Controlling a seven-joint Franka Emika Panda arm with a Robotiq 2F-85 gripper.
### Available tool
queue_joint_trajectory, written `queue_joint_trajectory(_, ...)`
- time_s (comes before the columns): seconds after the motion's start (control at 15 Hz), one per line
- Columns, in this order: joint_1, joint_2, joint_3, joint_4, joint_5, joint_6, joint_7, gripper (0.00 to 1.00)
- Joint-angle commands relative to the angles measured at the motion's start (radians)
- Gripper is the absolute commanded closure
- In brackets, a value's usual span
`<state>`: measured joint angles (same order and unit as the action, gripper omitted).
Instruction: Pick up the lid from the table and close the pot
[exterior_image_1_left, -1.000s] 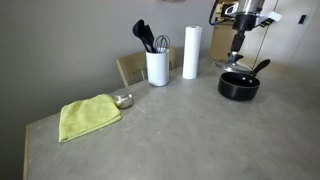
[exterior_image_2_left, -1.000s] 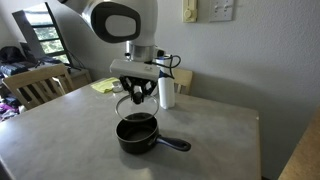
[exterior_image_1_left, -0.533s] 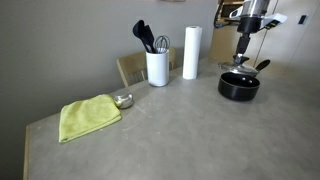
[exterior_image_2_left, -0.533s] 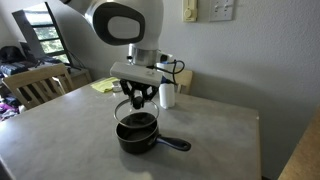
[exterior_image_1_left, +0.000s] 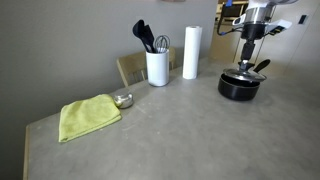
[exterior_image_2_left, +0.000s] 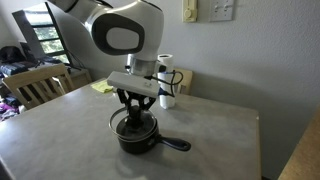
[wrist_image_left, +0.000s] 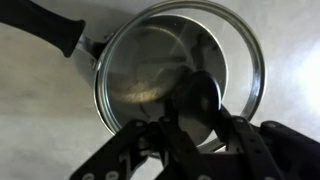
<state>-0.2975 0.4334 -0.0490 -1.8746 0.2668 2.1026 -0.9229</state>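
Note:
The black pot (exterior_image_1_left: 239, 88) stands on the grey table (exterior_image_1_left: 170, 130) at the far right, also seen in an exterior view (exterior_image_2_left: 135, 137), its long handle (exterior_image_2_left: 175, 144) pointing right. My gripper (wrist_image_left: 195, 110) is shut on the dark knob of the glass lid (wrist_image_left: 150, 70). In the wrist view the lid's metal rim sticks out to the right past the pot's rim, and the pot handle (wrist_image_left: 45, 25) runs to the upper left. In both exterior views the gripper (exterior_image_1_left: 248, 62) (exterior_image_2_left: 133, 110) hangs straight down right over the pot, with the lid (exterior_image_2_left: 118, 122) at its rim.
A white utensil holder (exterior_image_1_left: 157, 67) and a paper towel roll (exterior_image_1_left: 190, 52) stand at the back of the table. A yellow-green cloth (exterior_image_1_left: 88, 116) and a small metal bowl (exterior_image_1_left: 123, 100) lie at the left. A wooden chair (exterior_image_2_left: 35, 88) stands beside the table.
My gripper has come down with the lid from above the pot to the pot's rim. The pot has not moved.

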Motion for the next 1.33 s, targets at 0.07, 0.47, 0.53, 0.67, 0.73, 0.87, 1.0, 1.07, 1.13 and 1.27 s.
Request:
queue_joint_trajectory(0.07,-0.007,-0.004,0.011,-0.029,0.009,0.027,-0.031,0.85)
queue_joint_trajectory(0.47,0.002,-0.001,0.033,-0.081,0.008,0.155,-0.079,0.85)
queue_joint_trajectory(0.53,0.002,-0.002,0.036,-0.082,0.008,0.167,-0.086,0.85)
queue_joint_trajectory(0.67,0.002,-0.005,0.040,-0.081,0.008,0.178,-0.093,0.85)
queue_joint_trajectory(0.73,-0.001,-0.007,0.044,-0.082,0.014,0.189,-0.102,0.85)
queue_joint_trajectory(0.87,0.000,-0.007,0.046,-0.080,0.008,0.206,-0.111,0.85)
queue_joint_trajectory(1.0,0.002,-0.008,0.045,-0.085,-0.003,0.233,-0.124,0.85)
queue_joint_trajectory(1.07,0.003,-0.007,0.045,-0.091,-0.010,0.248,-0.132,0.85)
queue_joint_trajectory(1.13,0.005,-0.006,0.043,-0.098,-0.019,0.266,-0.140,0.85)
queue_joint_trajectory(1.27,0.012,-0.004,0.038,-0.113,-0.046,0.310,-0.154,0.85)
